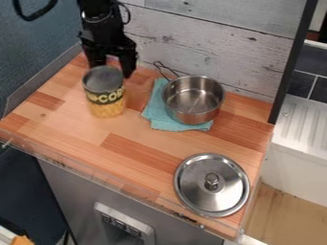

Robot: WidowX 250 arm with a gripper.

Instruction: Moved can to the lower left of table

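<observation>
Can [106, 109] upright, upper lt part of wood tabletop [83, 136], lt of pot [193, 98]. Label: dark band w/ big yellow lettering, yellow area below. Gripper [112, 71] just behind can, jaws apart. Pot on teal cloth [153, 114], handle pointing to back wall. Lid [195, 184] near lower rt, knob up. Grey panel [105, 209] below table: sm. dark markings, too tiny to tell.

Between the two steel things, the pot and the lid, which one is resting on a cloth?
The pot, the one with the long handle: it sits on the blue-green cloth. The lid lies directly on the wooden table.
</observation>
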